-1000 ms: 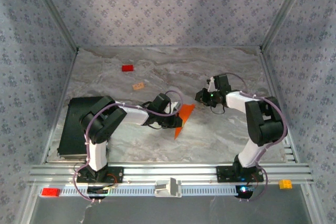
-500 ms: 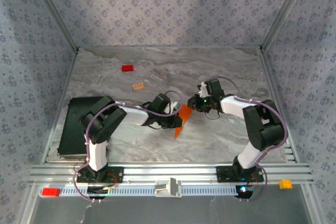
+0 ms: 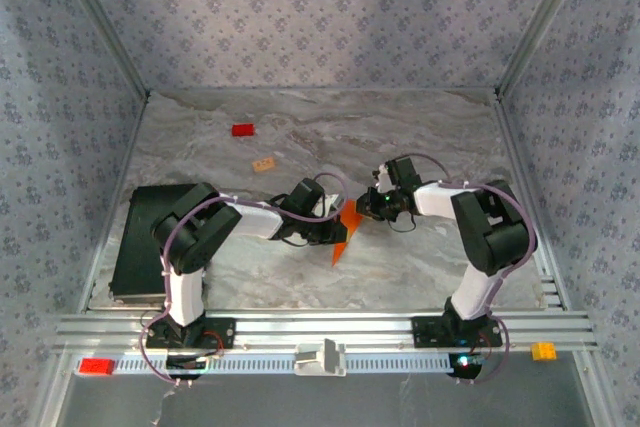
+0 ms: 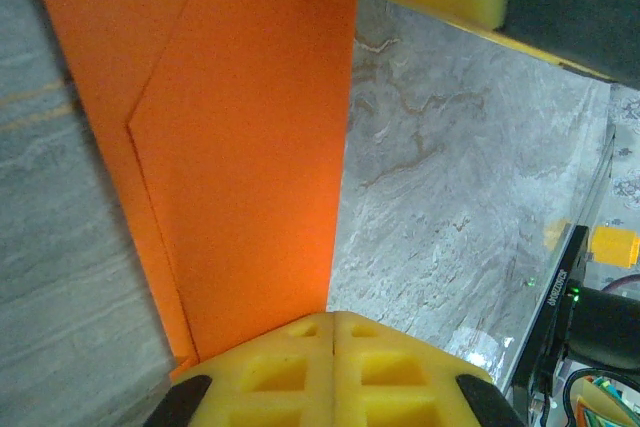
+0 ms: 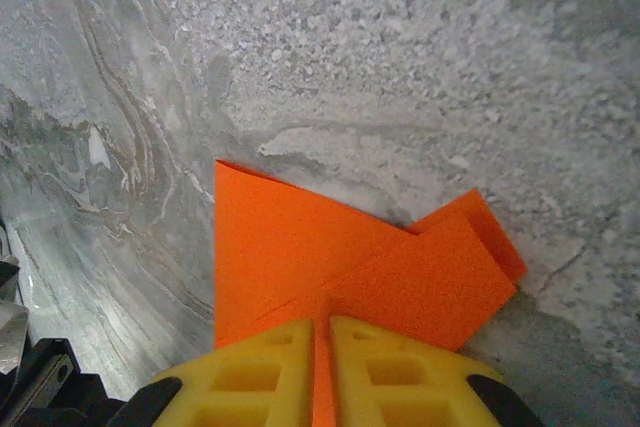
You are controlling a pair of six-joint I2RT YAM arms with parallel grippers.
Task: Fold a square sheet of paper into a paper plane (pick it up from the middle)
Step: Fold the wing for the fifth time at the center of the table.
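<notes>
The square sheet of paper (image 3: 346, 225) is bright orange and folded into a creased, pointed shape at the table's middle. My left gripper (image 3: 328, 228) is shut on its left side; in the left wrist view the paper (image 4: 240, 147) runs straight into the closed yellow jaws of that gripper (image 4: 332, 319). My right gripper (image 3: 372, 204) meets the paper's upper right end. In the right wrist view a strip of the paper (image 5: 300, 247) shows between the right gripper's (image 5: 322, 327) part-open yellow fingers (image 5: 395, 367). A folded flap sticks out to the right there.
A small red block (image 3: 242, 130) and a tan block (image 3: 264, 163) lie at the back left. A black box (image 3: 140, 237) sits at the left edge. On the front rail are a red block (image 3: 97, 366), a white clip (image 3: 320, 357) and a yellow block (image 3: 543, 351).
The right gripper has moved left from open table to the paper's upper end but not yet closed on it. The left gripper and the paper have stayed put.
</notes>
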